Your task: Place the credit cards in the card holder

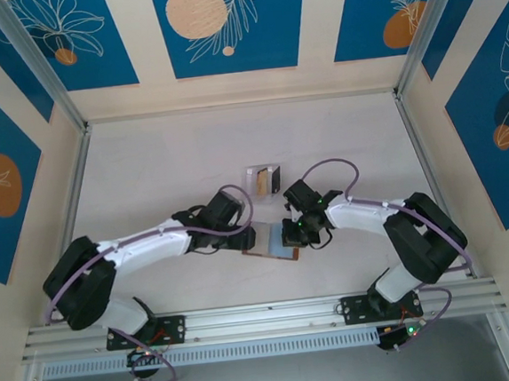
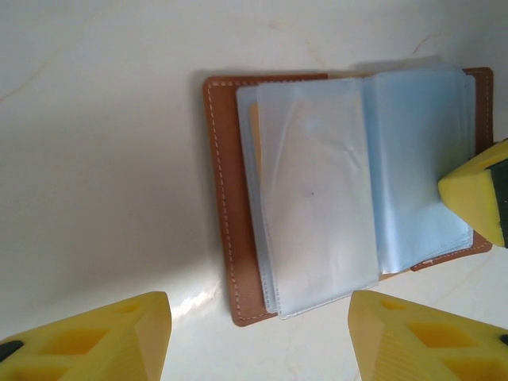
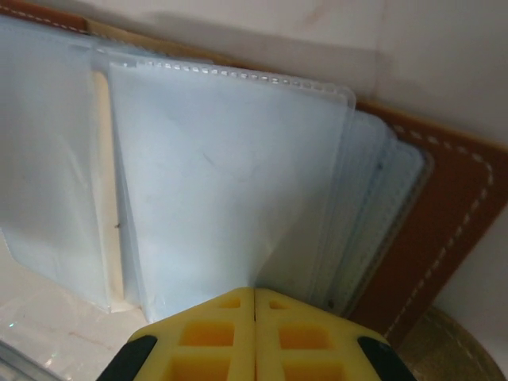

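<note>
- finding the card holder [image 1: 273, 245] spread open and flat on the table [image 1: 164, 172], between the two wrists, brown leather down and clear grey-blue sleeves [image 2: 317, 198] up.
- hangs the left gripper [image 2: 260, 341] over the holder's edge, yellow fingers [image 2: 119, 341] released and well apart, with nothing between them.
- presses the right gripper [image 3: 254, 337] fully together at the edge of the fanned sleeves; cannot tell whether a sleeve is pinched between the pads.
- shows, in the right wrist view, a pale tan edge [image 3: 103, 182] tucked between two sleeves.
- places the credit cards [image 1: 260, 183], tan and dark, upright in a clear box [image 1: 251, 171] just beyond the holder, not touching it.
</note>
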`<state>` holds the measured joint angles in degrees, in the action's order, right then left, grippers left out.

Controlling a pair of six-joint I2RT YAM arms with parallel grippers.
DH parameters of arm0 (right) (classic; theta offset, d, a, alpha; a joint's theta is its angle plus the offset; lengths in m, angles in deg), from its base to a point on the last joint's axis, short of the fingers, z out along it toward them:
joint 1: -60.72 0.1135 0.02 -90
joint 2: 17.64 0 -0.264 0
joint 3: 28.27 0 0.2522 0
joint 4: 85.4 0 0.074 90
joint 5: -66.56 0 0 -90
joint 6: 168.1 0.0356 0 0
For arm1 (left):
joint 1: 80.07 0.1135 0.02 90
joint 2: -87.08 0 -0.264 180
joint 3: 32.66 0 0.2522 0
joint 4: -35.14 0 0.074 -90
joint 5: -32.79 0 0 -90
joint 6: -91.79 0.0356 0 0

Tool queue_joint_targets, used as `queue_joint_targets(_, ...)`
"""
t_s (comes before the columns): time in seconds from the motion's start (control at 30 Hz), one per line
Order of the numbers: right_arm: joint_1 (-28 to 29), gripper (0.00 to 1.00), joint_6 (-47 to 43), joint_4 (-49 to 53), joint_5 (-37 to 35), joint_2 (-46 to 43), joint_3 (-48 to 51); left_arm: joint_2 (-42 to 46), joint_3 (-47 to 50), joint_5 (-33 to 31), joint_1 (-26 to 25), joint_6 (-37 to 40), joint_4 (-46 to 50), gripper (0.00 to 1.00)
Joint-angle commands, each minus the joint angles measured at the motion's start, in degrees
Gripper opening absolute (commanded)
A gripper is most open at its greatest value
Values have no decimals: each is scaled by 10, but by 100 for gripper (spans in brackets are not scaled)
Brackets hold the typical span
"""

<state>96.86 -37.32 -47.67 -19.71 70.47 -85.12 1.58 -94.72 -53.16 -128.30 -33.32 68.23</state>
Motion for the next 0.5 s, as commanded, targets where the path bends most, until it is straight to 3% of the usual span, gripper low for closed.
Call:
queue_joint_targets(0.0,-22,9,-49,34,-45,26,-22,-41,-27,8,-1,26,1,60)
queue_joint_targets(0.3,-47,33,-94,122,-59,-66,-98,-81,-51,-16,0,24,-11,59)
queue_joint_targets(0.47,-100,40,-108,149,-54,-40,-170,-94,-67,-12,6,31,-10,59)
